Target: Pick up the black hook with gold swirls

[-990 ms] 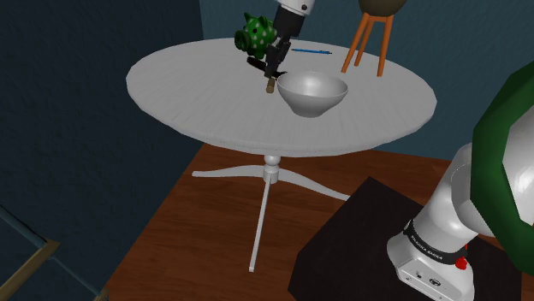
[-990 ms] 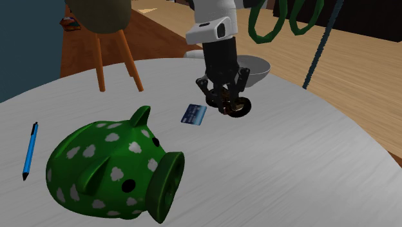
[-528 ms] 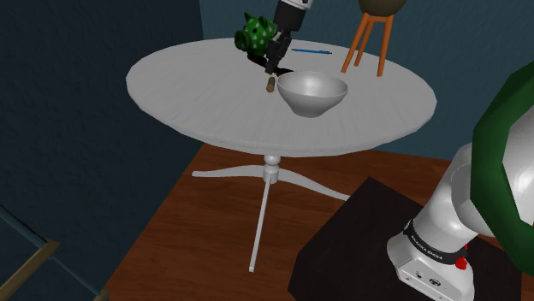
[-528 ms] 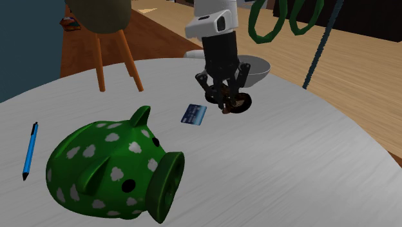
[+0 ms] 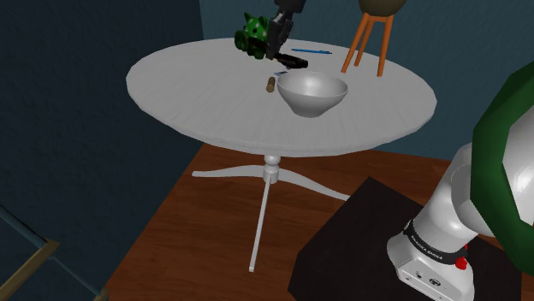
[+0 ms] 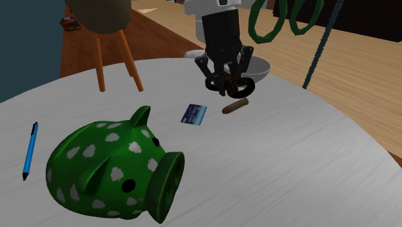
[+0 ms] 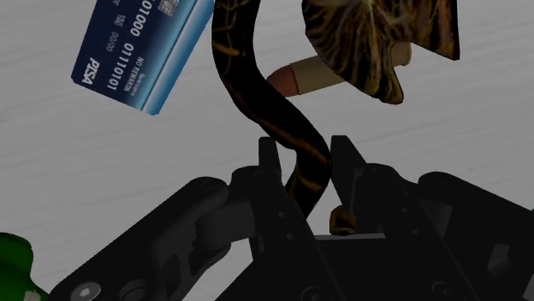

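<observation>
One round white table [image 5: 214,111] on a slim pedestal spans the upper half of the shoulder view. It stands on a red-brown wooden floor [image 5: 197,231] in front of dark blue walls [image 5: 68,128]. The robot's dark stand [image 5: 342,248] sits at lower right.

On the tabletop are a pale bowl [image 5: 311,91], a green piggy bank [image 6: 109,167] with white cloud spots, a blue pen [image 6: 29,150] and a small brown cylinder [image 6: 234,106]. An orange-legged stool [image 5: 368,43] stands at the upper right of the shoulder view.

A blue card [image 7: 141,56] lies flat on the table, printed "PISA" beside rows of ones and zeros.

Top centre in the second exterior view, the black gripper [image 6: 227,87] hangs above the table. Its jaws are closed narrowly on the stem of the black hook [image 7: 257,94] with gold swirls. The hook dangles clear of the surface, just above the cylinder and near the card.
</observation>
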Controlling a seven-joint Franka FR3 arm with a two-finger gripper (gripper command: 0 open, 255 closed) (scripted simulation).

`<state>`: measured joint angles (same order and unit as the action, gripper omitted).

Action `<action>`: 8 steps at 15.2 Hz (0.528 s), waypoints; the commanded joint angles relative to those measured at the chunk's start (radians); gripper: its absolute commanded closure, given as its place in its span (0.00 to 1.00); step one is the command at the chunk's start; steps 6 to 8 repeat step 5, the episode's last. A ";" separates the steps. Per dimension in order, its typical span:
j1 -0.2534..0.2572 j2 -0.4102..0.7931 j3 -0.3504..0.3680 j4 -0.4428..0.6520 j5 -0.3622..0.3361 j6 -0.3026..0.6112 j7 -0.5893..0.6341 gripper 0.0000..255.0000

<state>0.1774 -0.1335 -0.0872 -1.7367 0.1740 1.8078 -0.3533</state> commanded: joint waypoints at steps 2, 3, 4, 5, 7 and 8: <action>0.000 0.011 -0.001 0.055 -0.001 -0.044 0.007 1.00; 0.000 0.015 -0.001 0.073 -0.001 -0.058 0.009 1.00; 0.000 0.016 -0.001 0.076 -0.001 -0.060 0.009 1.00; 0.000 0.016 -0.001 0.076 -0.001 -0.060 0.009 1.00; 0.000 0.016 -0.001 0.076 -0.001 -0.060 0.009 1.00; 0.000 0.016 -0.001 0.076 -0.001 -0.060 0.009 1.00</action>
